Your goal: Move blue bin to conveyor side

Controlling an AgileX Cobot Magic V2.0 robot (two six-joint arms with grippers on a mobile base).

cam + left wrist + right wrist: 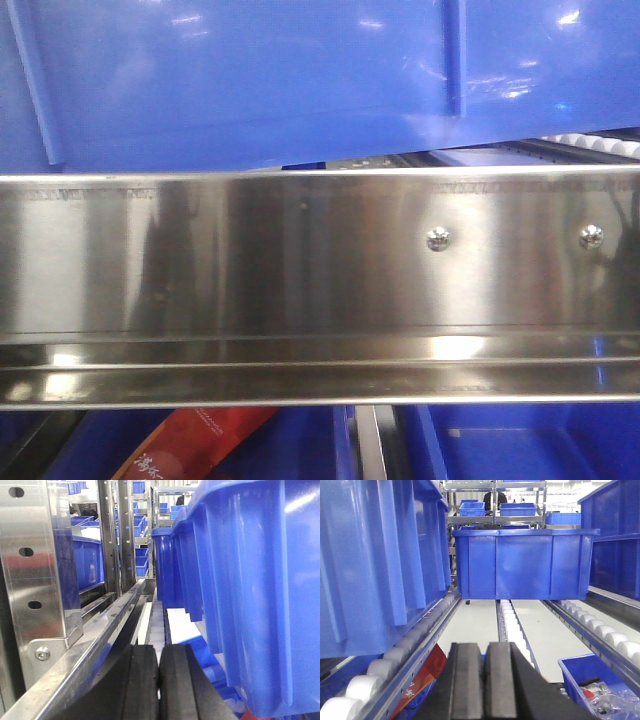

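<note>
Beside the blue bin [260, 595], left gripper [159, 680] and right gripper [484, 680] seem level, closed.

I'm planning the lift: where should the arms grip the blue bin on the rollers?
Under the thick rim of the blue bin, one gripper from each side: the left gripper and right gripper flank its ribbed walls, which are glossy and tapered, so likely slippery.

Front view: close, facing steel rail [300, 260]. Wrist views: low, looking along rollers [509, 617], flanking shared blue bin [260, 595].
</note>
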